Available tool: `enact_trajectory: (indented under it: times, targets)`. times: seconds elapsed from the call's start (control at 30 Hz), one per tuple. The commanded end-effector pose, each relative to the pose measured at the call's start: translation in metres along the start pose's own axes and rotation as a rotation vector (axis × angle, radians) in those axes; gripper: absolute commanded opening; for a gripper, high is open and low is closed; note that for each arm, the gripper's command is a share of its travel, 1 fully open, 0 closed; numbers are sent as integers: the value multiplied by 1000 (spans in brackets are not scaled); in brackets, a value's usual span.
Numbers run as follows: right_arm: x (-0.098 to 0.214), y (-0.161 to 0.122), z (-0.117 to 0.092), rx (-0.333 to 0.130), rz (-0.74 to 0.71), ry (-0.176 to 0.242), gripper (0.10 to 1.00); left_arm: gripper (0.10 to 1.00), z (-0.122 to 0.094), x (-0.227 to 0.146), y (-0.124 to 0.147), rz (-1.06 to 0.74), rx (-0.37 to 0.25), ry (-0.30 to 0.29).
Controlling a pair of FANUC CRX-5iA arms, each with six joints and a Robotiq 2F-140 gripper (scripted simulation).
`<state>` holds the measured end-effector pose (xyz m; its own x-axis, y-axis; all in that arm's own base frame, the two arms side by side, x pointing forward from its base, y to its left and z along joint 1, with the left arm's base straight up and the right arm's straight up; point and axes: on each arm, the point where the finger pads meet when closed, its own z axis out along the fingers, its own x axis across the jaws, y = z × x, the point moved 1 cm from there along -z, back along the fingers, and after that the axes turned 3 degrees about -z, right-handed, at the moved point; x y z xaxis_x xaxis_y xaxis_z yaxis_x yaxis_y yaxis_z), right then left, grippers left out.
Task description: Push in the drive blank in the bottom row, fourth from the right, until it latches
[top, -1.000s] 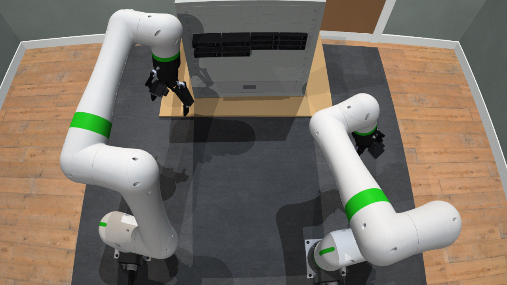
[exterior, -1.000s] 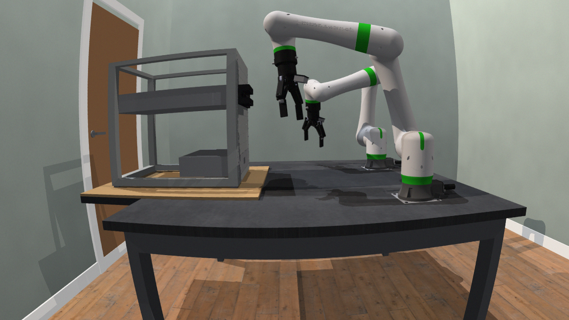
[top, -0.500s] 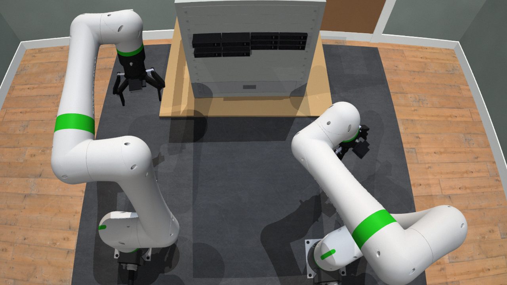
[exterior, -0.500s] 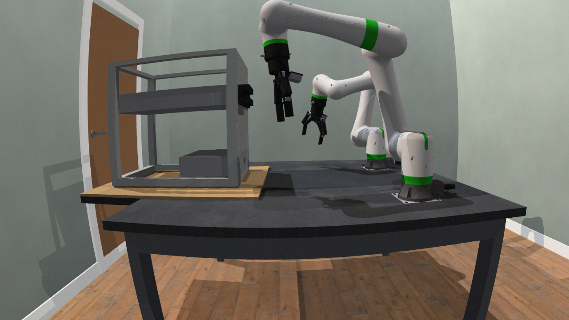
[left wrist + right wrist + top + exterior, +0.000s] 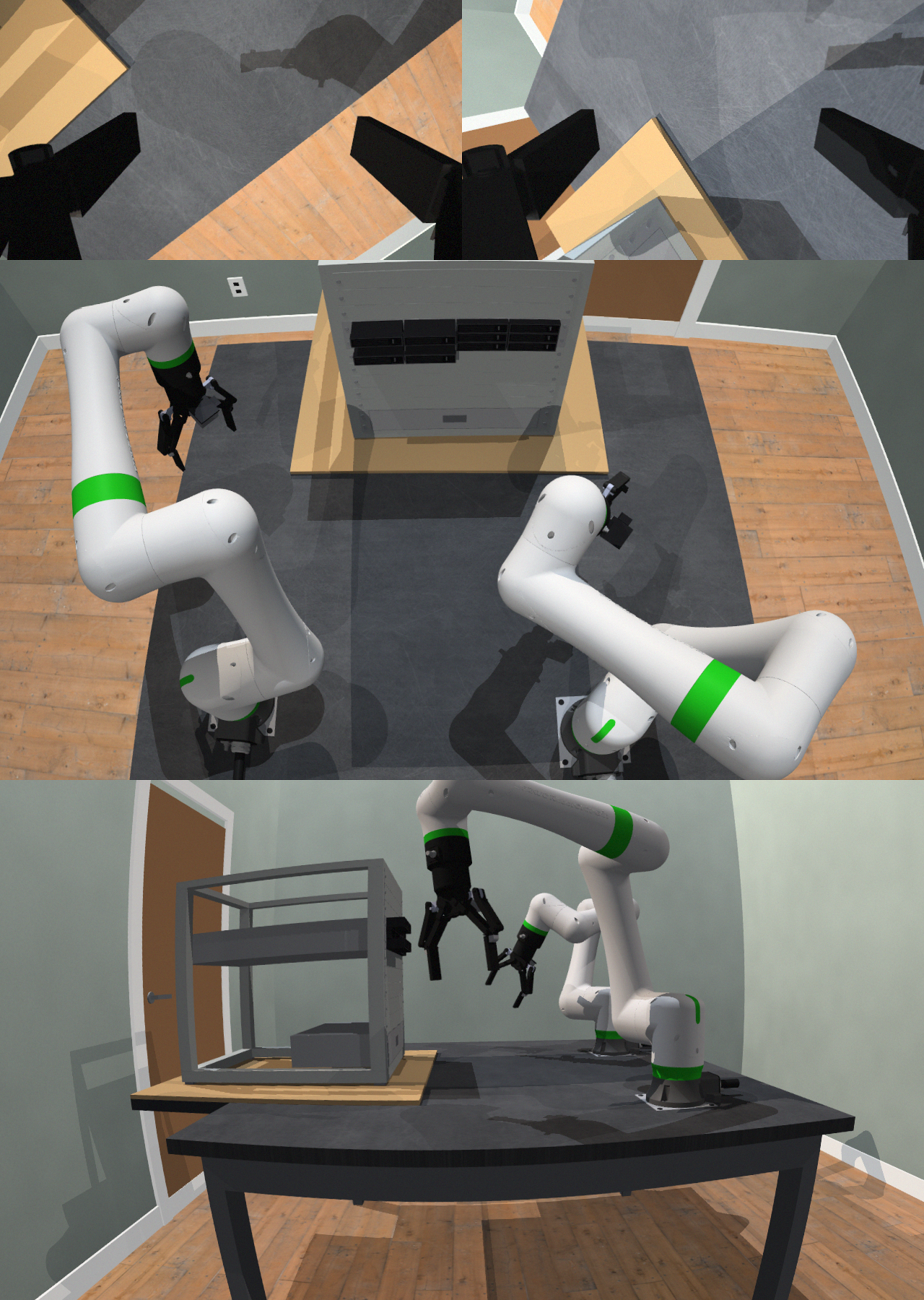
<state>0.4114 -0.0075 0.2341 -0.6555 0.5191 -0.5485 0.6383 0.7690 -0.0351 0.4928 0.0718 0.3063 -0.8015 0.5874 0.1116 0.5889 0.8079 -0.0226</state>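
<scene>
The rack (image 5: 452, 389) (image 5: 377, 973) stands upright on a wooden board (image 5: 452, 460) (image 5: 413, 1083). The bottom-row blank fourth from the right (image 5: 377, 360) is the leftmost one in the top view and sticks out of the front. The bottom blank beside it (image 5: 431, 359) also sticks out. Above them, two top-row blanks stick out; the middle ones are set back or hidden. My left gripper (image 5: 206, 447) (image 5: 463, 972) (image 5: 245, 133) is open and empty, left of the rack. My right gripper (image 5: 504, 993) (image 5: 707, 128) is open and empty, before the board's front right; the top view partly hides its fingers.
Both arms stand on the dark table (image 5: 419, 596) (image 5: 548, 1129). The right columns' blanks (image 5: 507, 336) sit further in. The left wrist view shows a board corner (image 5: 105, 65) and floor (image 5: 289, 195). The right wrist view shows the board (image 5: 632, 155) and the rack's lower front (image 5: 657, 231).
</scene>
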Motion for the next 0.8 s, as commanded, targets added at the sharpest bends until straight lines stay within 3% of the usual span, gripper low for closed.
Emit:
enact_trajectory:
  times: [0.0,0.17,0.23,0.27,0.4,0.57,0.73,0.77]
  targets:
    - [8,48,-37,-81,-43,-145,1000,1000,4,32,32,-242,7,-13]
    - [16,96,-71,-186,-107,-308,1000,1000,8,66,59,-476,17,-19]
    - [16,96,-71,-186,-107,-308,1000,1000,8,66,59,-476,17,-19]
    - [21,124,-91,-214,-123,-348,1000,1000,10,78,68,-556,20,-21]
    - [28,160,-118,-309,-180,-492,1000,1000,15,112,89,-770,30,-26]
    - [35,209,-154,-402,-231,-639,1000,1000,20,151,109,-1003,41,-30]
    - [43,258,-188,-477,-273,-752,1000,1000,26,192,125,-1237,53,-32]
    - [43,258,-188,-477,-273,-752,1000,1000,26,192,125,-1237,53,-32]
